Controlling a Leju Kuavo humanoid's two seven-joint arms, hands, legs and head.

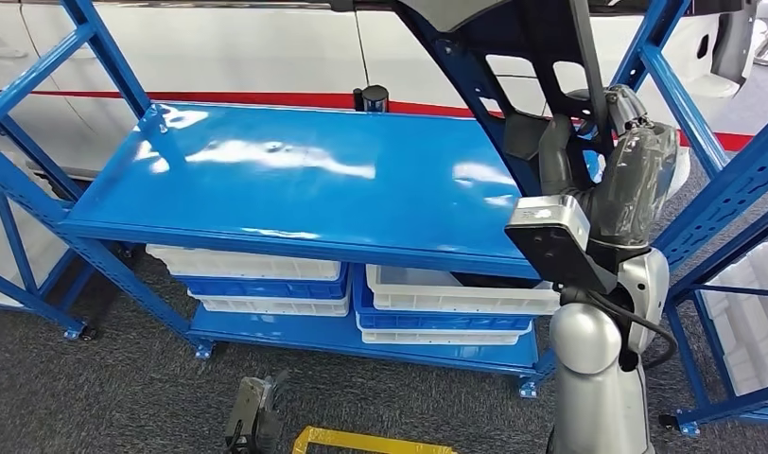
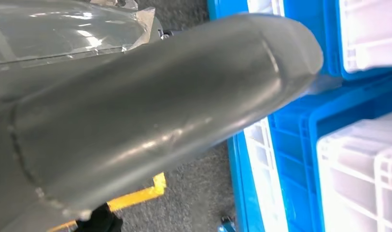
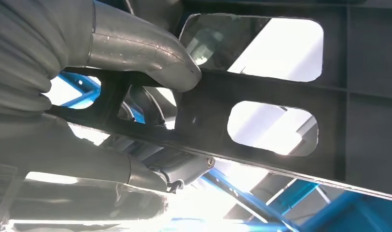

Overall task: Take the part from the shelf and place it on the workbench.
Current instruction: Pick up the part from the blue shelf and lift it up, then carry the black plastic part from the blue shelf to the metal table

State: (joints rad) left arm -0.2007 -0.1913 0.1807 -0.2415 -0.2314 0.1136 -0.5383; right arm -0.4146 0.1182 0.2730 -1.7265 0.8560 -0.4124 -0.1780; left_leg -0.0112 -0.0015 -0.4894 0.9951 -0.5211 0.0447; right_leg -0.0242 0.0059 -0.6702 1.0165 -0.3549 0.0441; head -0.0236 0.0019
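The part [image 1: 541, 38] is a large black panel with rectangular cutouts, lifted above the right end of the blue shelf top [image 1: 295, 189]. My right hand [image 1: 631, 161], under a plastic cover, grips it from below. In the right wrist view the thumb and fingers of my right hand [image 3: 63, 72] clamp a bar of the part [image 3: 358, 96] beside its cutouts. My left hand [image 1: 253, 421] hangs low near the floor and holds nothing. In the left wrist view the thick grey thumb of my left hand [image 2: 160, 111] stretches out over the bins.
White and blue bins [image 1: 267, 274] [image 1: 446, 303] are stacked on the lower shelf. A white car body [image 1: 219, 47] stands behind the rack. Another blue rack [image 1: 730, 189] is close on the right. A small black cylinder [image 1: 371, 96] sits at the shelf's back edge. Yellow floor marking [image 1: 361, 442] lies below.
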